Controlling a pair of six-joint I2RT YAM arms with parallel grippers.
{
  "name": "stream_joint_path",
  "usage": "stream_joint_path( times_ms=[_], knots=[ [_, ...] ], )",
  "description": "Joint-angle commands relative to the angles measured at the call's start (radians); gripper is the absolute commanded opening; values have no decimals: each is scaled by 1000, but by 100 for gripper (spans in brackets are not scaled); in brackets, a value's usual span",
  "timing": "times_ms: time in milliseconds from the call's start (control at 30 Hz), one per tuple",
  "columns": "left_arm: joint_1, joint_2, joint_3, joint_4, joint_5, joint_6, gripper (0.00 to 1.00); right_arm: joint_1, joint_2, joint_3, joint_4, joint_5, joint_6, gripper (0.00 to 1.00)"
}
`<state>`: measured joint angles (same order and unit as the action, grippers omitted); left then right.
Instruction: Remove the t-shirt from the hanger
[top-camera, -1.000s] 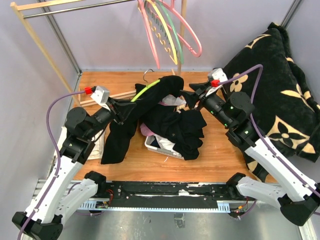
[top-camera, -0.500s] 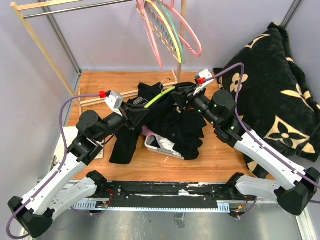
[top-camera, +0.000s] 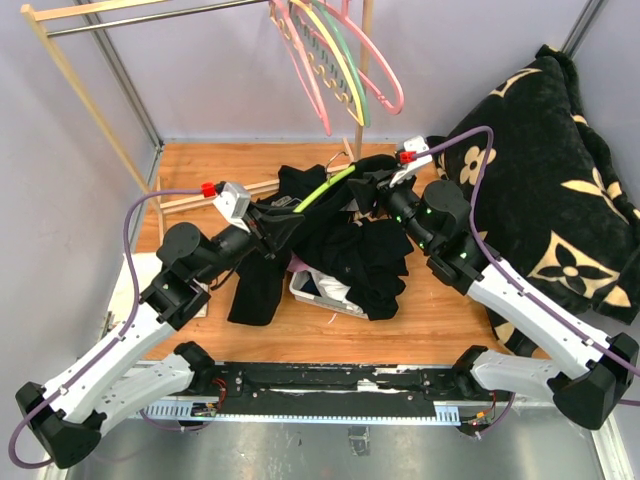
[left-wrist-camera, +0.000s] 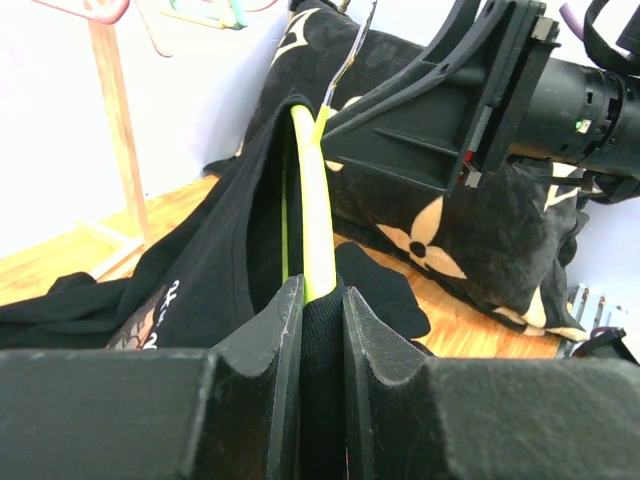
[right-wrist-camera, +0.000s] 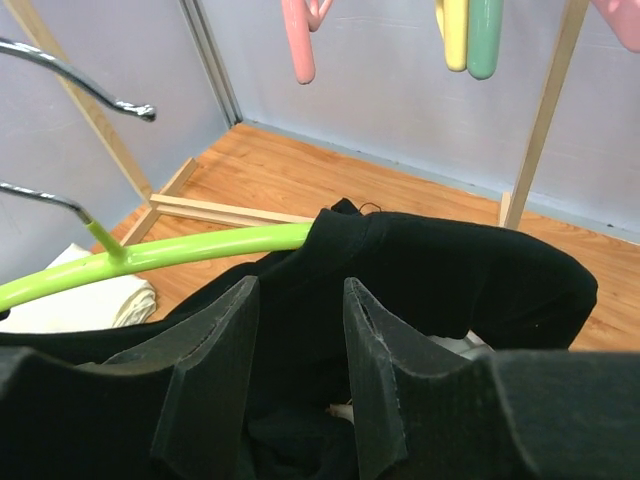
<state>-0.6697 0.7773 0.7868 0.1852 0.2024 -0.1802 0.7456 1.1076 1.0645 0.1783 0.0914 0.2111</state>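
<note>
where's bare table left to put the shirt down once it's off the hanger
Bare wood runs along the back-left of the table, between the wall and the wooden rack foot, and front right, between the clothes pile and the patterned blanket. The centre is crowded: t-shirt on the green hanger, and the bin.

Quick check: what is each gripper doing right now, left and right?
Left gripper: closed on the green hanger, black t-shirt fabric pinched with it.
Right gripper: jaws partly apart and empty, just in front of t-shirt fabric.
</note>
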Motion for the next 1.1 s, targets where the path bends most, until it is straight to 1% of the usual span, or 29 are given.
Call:
stream_joint_path(
  times_ms=[0, 267, 367, 467, 867, 1067],
  knots=[
    [-27, -6, 15, 140, 22, 13, 1, 21, 10, 0, 22, 36, 34, 40],
    [-55, -2, 7, 159, 22, 23, 0, 21, 10, -7, 39, 62, 81, 36],
    [-68, -6, -7, 182, 0, 29, 0, 20, -1, -17, 40, 81, 111, 35],
    [-79, -10, -25, 208, -28, 37, 0, 21, -20, -42, 57, 100, 145, 36],
    [-106, 33, -47, 286, -107, 32, 1, 21, -56, -98, 125, 55, 219, 39],
    [-116, 49, -49, 309, -118, 19, 0, 21, -54, -101, 129, 42, 231, 40]
  ],
)
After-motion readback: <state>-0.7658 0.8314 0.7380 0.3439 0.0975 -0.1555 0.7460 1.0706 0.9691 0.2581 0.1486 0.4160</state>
